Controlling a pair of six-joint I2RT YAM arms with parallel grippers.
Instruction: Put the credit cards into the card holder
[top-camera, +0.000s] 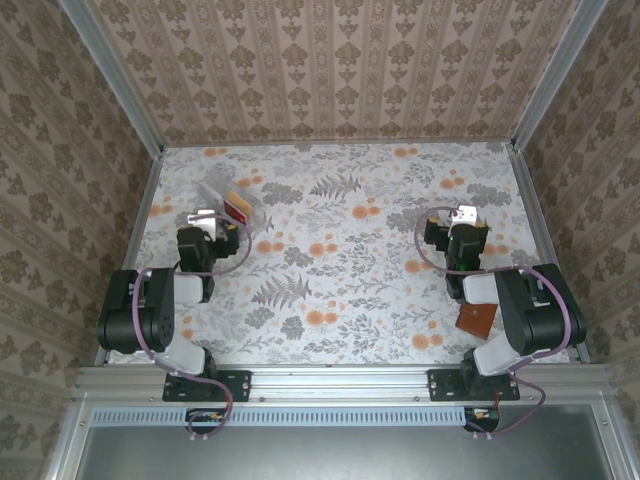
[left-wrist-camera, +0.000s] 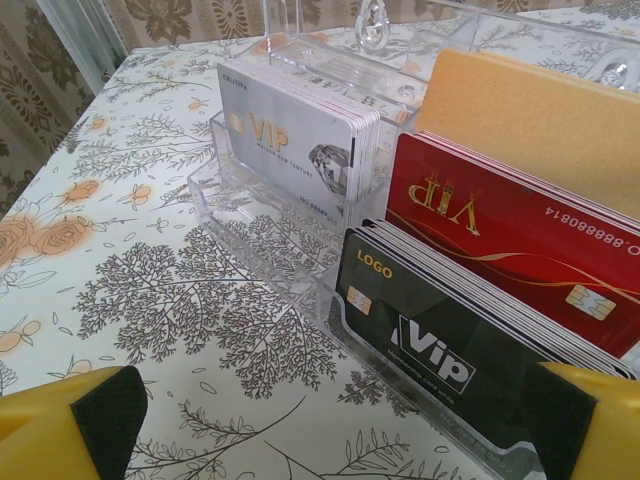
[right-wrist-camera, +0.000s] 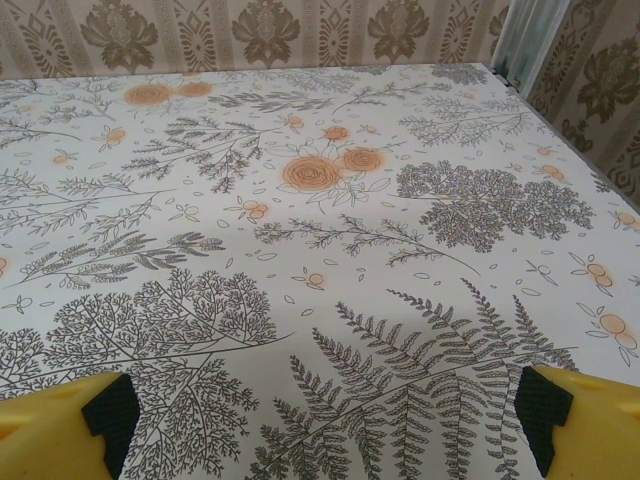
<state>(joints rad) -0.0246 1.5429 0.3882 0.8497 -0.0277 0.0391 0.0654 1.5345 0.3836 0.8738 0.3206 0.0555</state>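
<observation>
Four stacks of credit cards (left-wrist-camera: 500, 240) in a clear rack (left-wrist-camera: 262, 205), left gripper (left-wrist-camera: 340, 440) spread wide just beside them; right gripper (right-wrist-camera: 320, 425) gaping too, over the floral tablecloth (right-wrist-camera: 320, 170).

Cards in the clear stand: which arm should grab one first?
Left. The left gripper is open with the cards just ahead; the right gripper, open too, faces flowery tablecloth, far from them.

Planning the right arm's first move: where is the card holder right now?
In the top view the card holder lies at the near right of the table, close beside the right arm, far from the credit cards at the left.
</observation>
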